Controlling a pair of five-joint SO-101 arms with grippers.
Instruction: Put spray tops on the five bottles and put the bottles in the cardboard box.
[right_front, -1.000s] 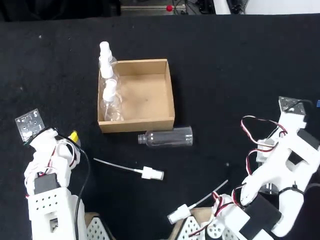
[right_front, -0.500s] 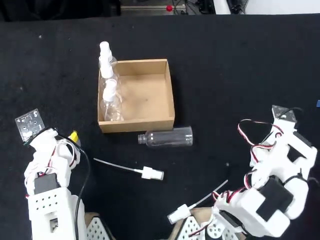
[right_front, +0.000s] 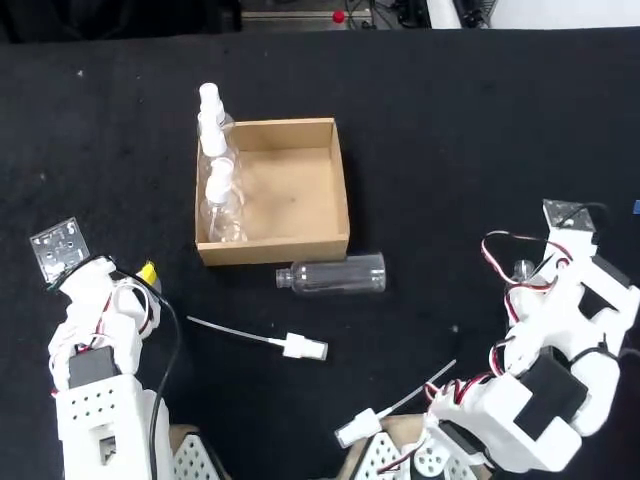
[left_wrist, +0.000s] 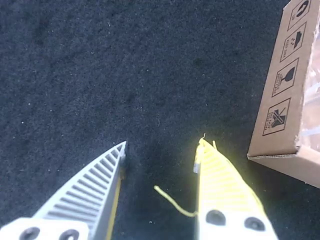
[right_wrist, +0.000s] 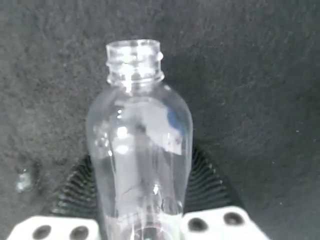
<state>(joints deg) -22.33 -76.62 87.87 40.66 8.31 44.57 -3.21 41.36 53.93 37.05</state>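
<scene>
Holding: right gripper (right_wrist: 142, 192) hugs the topless clear bottle (right_wrist: 137, 135) round its fat middle, near right.
Feel: light, thin, slippery plastic; squeeze softly.
Left gripper (left_wrist: 162, 145): part open, holding nothing.

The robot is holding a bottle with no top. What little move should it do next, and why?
Probably the left gripper should reach for the loose spray top nearest it. The right gripper holds a bottle whose neck is open, and the left gripper is open and empty, so it seems free to fetch the top.
</scene>
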